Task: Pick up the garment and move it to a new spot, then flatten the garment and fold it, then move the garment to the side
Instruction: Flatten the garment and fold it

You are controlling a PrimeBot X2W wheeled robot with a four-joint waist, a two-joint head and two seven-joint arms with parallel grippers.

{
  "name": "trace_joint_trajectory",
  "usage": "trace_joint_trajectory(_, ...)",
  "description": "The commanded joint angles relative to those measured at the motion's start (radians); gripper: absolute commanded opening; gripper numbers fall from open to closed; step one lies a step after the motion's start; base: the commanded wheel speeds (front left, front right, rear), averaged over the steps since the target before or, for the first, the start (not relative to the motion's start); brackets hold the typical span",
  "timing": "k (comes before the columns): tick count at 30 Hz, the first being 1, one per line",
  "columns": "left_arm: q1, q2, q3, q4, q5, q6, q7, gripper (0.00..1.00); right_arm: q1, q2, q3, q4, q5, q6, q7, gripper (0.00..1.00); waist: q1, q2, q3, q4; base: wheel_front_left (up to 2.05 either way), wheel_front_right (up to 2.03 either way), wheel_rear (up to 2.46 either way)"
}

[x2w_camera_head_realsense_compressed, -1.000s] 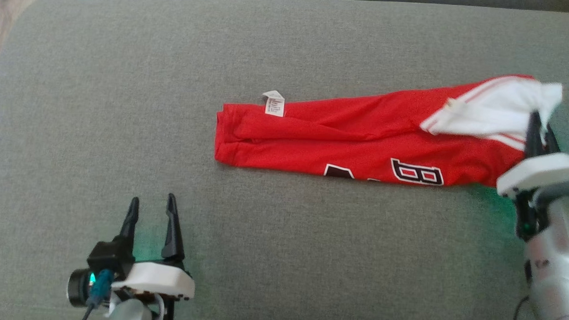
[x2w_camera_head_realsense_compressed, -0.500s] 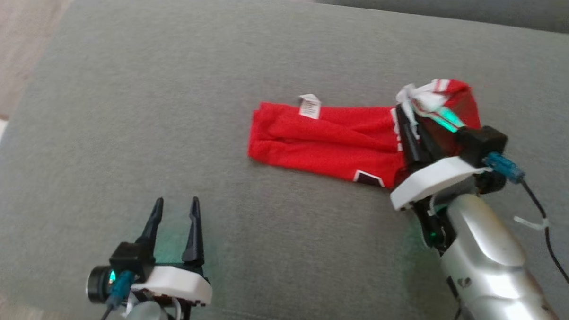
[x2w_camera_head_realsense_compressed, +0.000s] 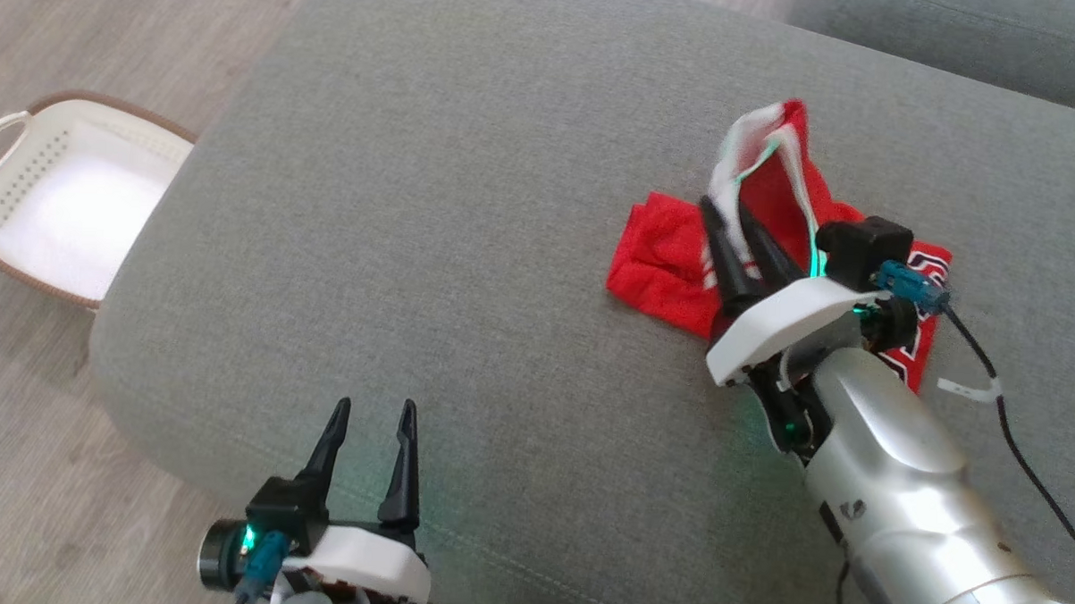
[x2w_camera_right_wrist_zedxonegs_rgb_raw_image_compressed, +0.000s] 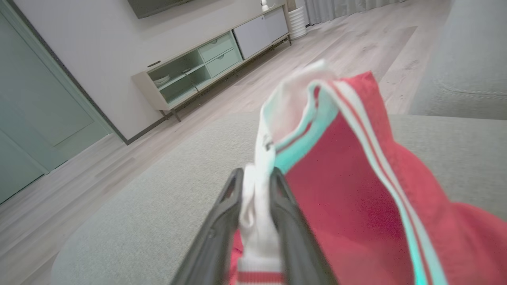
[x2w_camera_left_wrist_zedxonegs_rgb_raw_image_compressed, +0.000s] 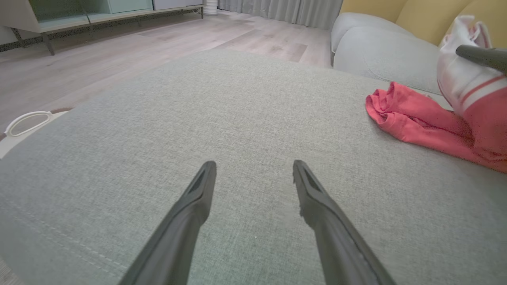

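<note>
The garment [x2w_camera_head_realsense_compressed: 669, 257] is a red jersey with white trim, lying bunched on the grey cushion [x2w_camera_head_realsense_compressed: 469, 201]. My right gripper [x2w_camera_head_realsense_compressed: 724, 215] is shut on its white-trimmed edge and holds that end raised over the red part that lies flat. In the right wrist view the white fabric [x2w_camera_right_wrist_zedxonegs_rgb_raw_image_compressed: 255, 213] is pinched between my right gripper's [x2w_camera_right_wrist_zedxonegs_rgb_raw_image_compressed: 257, 174] jaws and the red cloth [x2w_camera_right_wrist_zedxonegs_rgb_raw_image_compressed: 340, 170] hangs to the right. My left gripper [x2w_camera_head_realsense_compressed: 375, 408] stands open over bare cushion near the front edge, well left of the garment [x2w_camera_left_wrist_zedxonegs_rgb_raw_image_compressed: 412, 118]. Nothing is between my left gripper's [x2w_camera_left_wrist_zedxonegs_rgb_raw_image_compressed: 254, 164] jaws.
A white laundry basket [x2w_camera_head_realsense_compressed: 115, 113] with a brown rim stands on the wooden floor left of the cushion, and its handle [x2w_camera_left_wrist_zedxonegs_rgb_raw_image_compressed: 27, 118] shows past the edge. Another grey cushion [x2w_camera_head_realsense_compressed: 958, 31] lies at the back right. A low cabinet [x2w_camera_right_wrist_zedxonegs_rgb_raw_image_compressed: 198, 67] stands by the far wall.
The camera has swung, bringing the basket into view. My right gripper has carried the garment's white-trimmed end leftward over the rest, so the garment now lies shorter and bunched. The left gripper stays open.
</note>
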Motion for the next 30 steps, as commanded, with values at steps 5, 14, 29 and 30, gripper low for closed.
trace_joint_trajectory(5, -0.026, 0.006, 0.033, -0.033, -0.003, 0.015, -0.005, 1.00, -0.039, 0.025, 0.044, -0.042, 0.038, 0.003, -0.037, 1.00, 0.0000, 0.0000, -0.002, -0.028, 0.00, 0.00, 0.00)
trace_joint_trajectory(14, -0.092, 0.006, 0.093, -0.055, 0.048, 0.010, -0.005, 1.00, 0.068, 0.000, -0.237, -0.182, -0.126, 0.003, -0.053, 1.00, 0.0000, 0.0000, -0.040, -0.217, 0.00, 0.00, 0.00)
trace_joint_trajectory(29, -0.016, 0.006, 0.228, -0.055, 0.111, 0.010, -0.005, 1.00, 0.359, 0.025, -0.470, -0.261, -0.406, 0.003, -0.053, 1.00, 0.0000, 0.0000, -0.106, -0.400, 0.00, 0.00, 0.00)
trace_joint_trajectory(30, -0.016, 0.006, 0.228, -0.055, 0.111, 0.010, -0.005, 1.00, 0.359, 0.025, -0.470, -0.261, -0.406, 0.003, -0.053, 1.00, 0.0000, 0.0000, -0.106, -0.400, 0.00, 0.00, 0.00)
